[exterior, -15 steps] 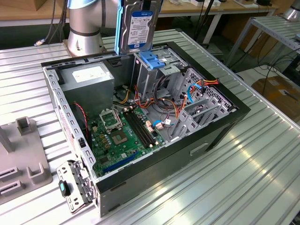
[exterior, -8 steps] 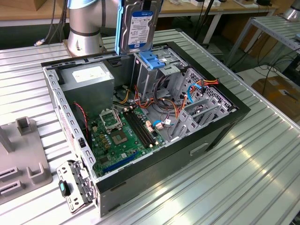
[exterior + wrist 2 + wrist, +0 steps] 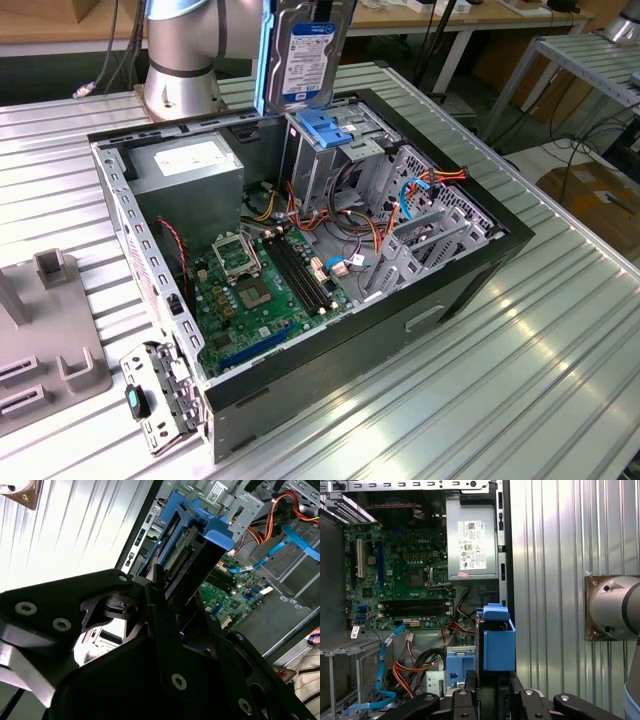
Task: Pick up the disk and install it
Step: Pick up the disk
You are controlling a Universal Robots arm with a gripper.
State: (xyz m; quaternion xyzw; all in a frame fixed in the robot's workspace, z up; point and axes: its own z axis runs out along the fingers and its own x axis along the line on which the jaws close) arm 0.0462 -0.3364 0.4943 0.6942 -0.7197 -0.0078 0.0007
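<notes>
Stock as I read it from the console, exterior view's left to right. One grey moulded fixture (image 3: 55,340) sits on the near left of the one ribbed metal table (image 3: 480,400), apart from everything else. One black computer case (image 3: 470,270) lies on its side with the cover off and takes the middle of the table. One hinged latch plate (image 3: 150,400) with a blue tab hangs at its near left corner. Inside the case, far left, is one grey power supply box (image 3: 190,170) with a white label. Nearer than that box lies one green motherboard (image 3: 255,290). One silver arm base (image 3: 180,60) stands on the table beyond the case's far left corner. One disk (image 3: 305,50) hangs upright in the air with its blue-and-white label toward the exterior camera and its blue frame along the left edge. It is above the far end of the case, not yet seated. Just below it, one blue bracket (image 3: 330,128) with flat tabs rests on top of the one drive cage (image 3: 320,170). Right of the cage runs one wire bundle (image 3: 445,177) of orange, red and yellow. One cardboard box (image 3: 595,195) lies on the floor, far right. In the first wrist view, one gripper (image 3: 492,682) has its two black fingers clamped on the disk, one on either side.
</notes>
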